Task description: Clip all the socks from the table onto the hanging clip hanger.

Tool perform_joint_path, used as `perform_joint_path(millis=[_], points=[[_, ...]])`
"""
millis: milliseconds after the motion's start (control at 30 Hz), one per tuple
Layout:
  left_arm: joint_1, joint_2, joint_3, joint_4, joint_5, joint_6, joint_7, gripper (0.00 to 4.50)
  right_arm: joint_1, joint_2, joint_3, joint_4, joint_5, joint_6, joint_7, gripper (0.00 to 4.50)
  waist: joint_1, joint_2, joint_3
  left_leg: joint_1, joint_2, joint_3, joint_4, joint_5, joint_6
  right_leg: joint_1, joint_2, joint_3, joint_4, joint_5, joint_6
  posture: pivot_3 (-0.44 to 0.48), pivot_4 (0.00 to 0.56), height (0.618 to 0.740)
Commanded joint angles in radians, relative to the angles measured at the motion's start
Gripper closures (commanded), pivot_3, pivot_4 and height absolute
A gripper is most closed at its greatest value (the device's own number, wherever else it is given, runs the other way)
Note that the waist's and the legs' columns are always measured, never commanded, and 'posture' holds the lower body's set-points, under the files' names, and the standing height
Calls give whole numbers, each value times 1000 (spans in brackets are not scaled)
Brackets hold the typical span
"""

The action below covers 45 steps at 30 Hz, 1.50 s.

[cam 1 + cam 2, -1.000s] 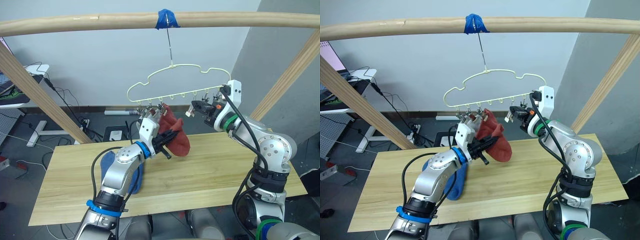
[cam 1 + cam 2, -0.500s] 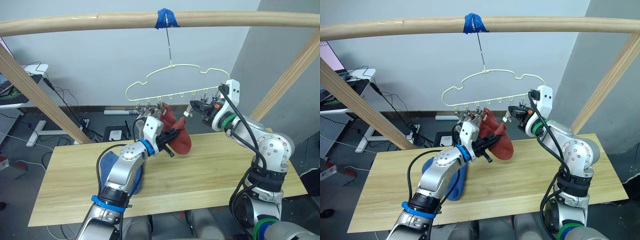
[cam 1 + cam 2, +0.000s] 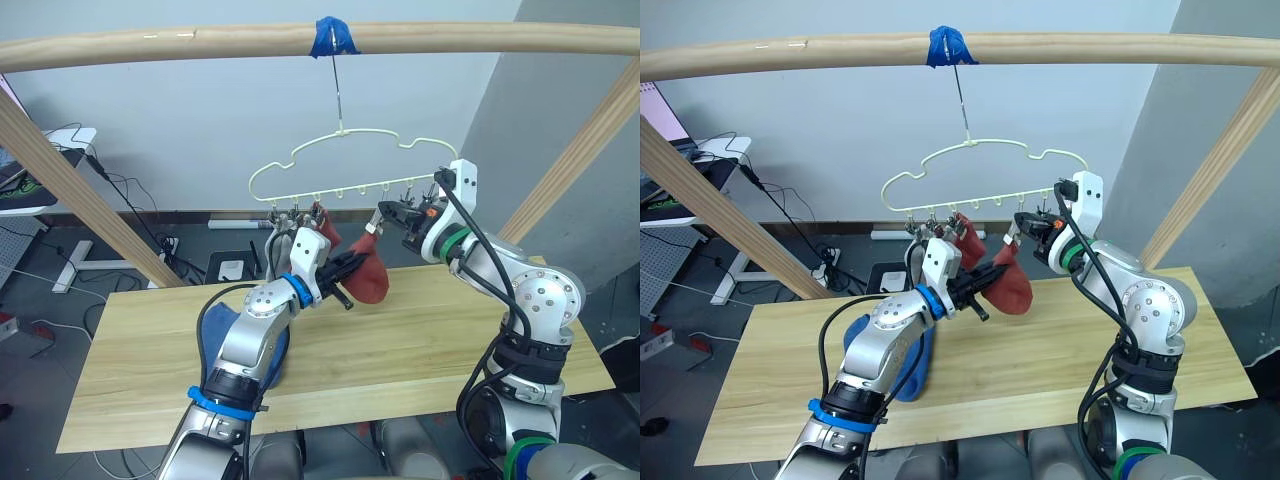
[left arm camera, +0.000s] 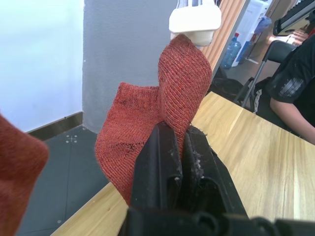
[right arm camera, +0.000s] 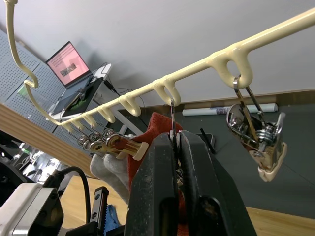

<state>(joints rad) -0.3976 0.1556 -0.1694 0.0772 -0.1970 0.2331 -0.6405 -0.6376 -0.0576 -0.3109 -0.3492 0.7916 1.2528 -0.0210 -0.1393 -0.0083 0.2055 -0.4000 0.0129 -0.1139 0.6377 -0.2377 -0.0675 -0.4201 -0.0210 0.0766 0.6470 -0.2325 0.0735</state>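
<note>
Lifting a red sock point(image 3: 372, 277) pinched in our left hand point(image 3: 345, 270), we squeeze a clip point(image 5: 173, 140) with our right hand point(image 3: 385, 211), readying its mouth just above.

Red sock point(image 3: 367, 277), blue sock point(image 3: 272, 352), cream-yellow hanger point(image 3: 345, 160), pale wood table point(image 3: 420, 340), blue tape point(image 3: 335, 38) on the rail point(image 3: 150, 48).

a long light-wood table point(image 3: 420, 340) runs across both eye views. a blue sock point(image 3: 215, 330) lies on its left part, partly hidden behind the left arm. the bare pale planks show on the rest of the top, with the grain along its length.
</note>
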Motion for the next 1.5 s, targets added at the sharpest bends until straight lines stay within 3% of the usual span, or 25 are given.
perform_joint_path(millis=[33, 367, 467, 800, 900, 967, 1167, 1467, 1500], points=[[-22, -12, 9, -23, -14, -24, 0, 4471, 1, -1, 12, -20, 13, -16, 4, 4500, 0, 0, 0, 0, 0, 0, 0, 0, 0, 0, 0, 0, 0, 0, 0, -146, 207, 740], [-28, -23, 16, -19, -23, -36, -7, 4471, 11, -5, 35, -25, 14, -25, 12, 4500, 0, 0, 1, 0, 0, 0, -3, 0, 0, 0, 0, 0, -1, 0, 0, -146, 207, 740], [-25, -24, 14, -18, -22, -41, -13, 4500, 11, 2, 26, -19, 29, -28, 17, 3737, 0, 0, 2, 0, 0, 0, -3, 0, 0, 0, 0, 0, -2, 0, 0, -147, 208, 740], [-31, -25, 13, -18, -24, -44, -27, 4500, 15, -7, 31, -20, 30, -37, 16, 73, 0, 0, 4, 0, 0, 0, -3, 0, 0, -1, 0, 0, -2, 0, 0, -153, 206, 740], [-42, -25, 15, -4, -17, -54, -27, 4500, 27, -34, 21, -40, 28, -26, 15, 32, 0, 0, 5, 0, 0, 0, -4, 0, 0, -1, 0, 0, -2, 0, 0, -161, 207, 740], [-51, -23, 15, 13, -9, -67, -27, 4500, 69, -118, 2, -102, 42, -5, 51, 32, 6, 0, 6, 0, 0, 0, -4, 0, 0, -1, 0, 0, -2, 0, 0, -171, 209, 740], [-73, -17, 28, 54, -22, -75, -46, 2847, 256, -381, 81, -313, 8, -52, 183, 0, 0, -2, 10, 0, -1, 2, -8, 0, 0, -2, -1, 2, -4, -4, 2, -205, 218, 740], [-4, 105, 48, -54, -67, -35, -140, 120, 396, -354, 200, -430, -137, -257, 145, 0, -23, -4, 16, 2, 1, 6, -8, 0, 0, -3, 1, 6, -2, -4, 2, -213, 226, 740], [-1, 111, 48, -61, -71, -31, -143, 27, 399, -352, 209, -430, -149, -270, 146, 0, -24, -4, 17, 2, 1, 6, -8, 0, 0, -3, 1, 7, -2, -4, 2, -212, 227, 740]])
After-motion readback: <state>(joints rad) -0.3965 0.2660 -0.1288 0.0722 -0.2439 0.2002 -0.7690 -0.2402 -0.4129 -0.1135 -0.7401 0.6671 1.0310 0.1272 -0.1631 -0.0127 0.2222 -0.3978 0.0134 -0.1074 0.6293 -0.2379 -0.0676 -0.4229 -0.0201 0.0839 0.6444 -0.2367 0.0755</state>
